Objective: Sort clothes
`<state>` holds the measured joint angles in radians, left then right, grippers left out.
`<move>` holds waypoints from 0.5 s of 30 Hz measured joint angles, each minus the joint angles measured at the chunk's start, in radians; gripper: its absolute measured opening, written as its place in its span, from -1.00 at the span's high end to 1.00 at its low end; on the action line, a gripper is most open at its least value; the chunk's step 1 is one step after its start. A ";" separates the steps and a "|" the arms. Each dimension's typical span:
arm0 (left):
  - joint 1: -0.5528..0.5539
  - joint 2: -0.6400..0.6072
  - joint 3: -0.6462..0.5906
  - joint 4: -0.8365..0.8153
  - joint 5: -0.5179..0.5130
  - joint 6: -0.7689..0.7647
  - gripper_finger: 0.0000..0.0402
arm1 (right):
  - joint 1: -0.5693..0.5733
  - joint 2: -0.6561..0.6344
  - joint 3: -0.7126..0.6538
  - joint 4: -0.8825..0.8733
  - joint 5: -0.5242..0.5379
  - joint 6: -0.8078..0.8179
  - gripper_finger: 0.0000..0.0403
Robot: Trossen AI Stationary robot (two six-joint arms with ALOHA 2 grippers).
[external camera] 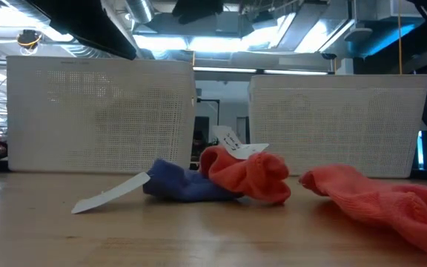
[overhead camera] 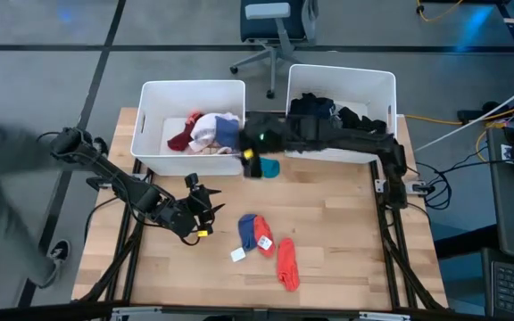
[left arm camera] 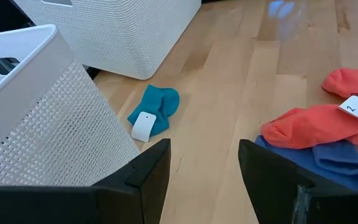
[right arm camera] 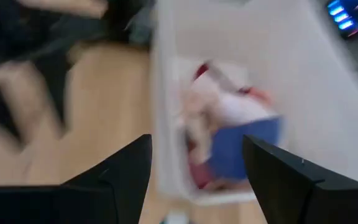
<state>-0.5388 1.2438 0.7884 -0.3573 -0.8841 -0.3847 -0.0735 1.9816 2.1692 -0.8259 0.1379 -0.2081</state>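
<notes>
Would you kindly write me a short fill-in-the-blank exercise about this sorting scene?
1. The teal sock lies on the ____, in front of the gap between the bins.
2. The black clothes fill the ____ bin.
3. The left claw is open and holds ____.
4. The right claw hovers above the ____ bin's front edge.

Missing words: table; right; nothing; left

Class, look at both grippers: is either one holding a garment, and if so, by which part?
Nothing is held. The left gripper is open over bare table near the blue sock. The right gripper is open and empty by the left bin.
</notes>
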 joint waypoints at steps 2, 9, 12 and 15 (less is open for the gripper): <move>0.000 0.000 0.000 0.000 0.000 -0.001 0.10 | 0.040 0.000 0.000 -0.080 0.000 0.000 -0.24; -0.007 0.000 0.000 0.000 0.001 -0.008 0.10 | 0.172 0.002 -0.107 -0.196 -0.085 0.045 -0.24; -0.011 0.000 0.000 0.000 0.001 -0.009 0.10 | 0.219 0.000 -0.201 -0.142 -0.100 0.048 -0.24; -0.011 0.000 0.000 0.000 0.001 -0.009 0.10 | 0.256 0.001 -0.312 -0.058 -0.113 0.051 -0.24</move>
<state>-0.5499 1.2438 0.7883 -0.3569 -0.8833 -0.3939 0.1825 1.9822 1.8576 -0.8842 0.0250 -0.1571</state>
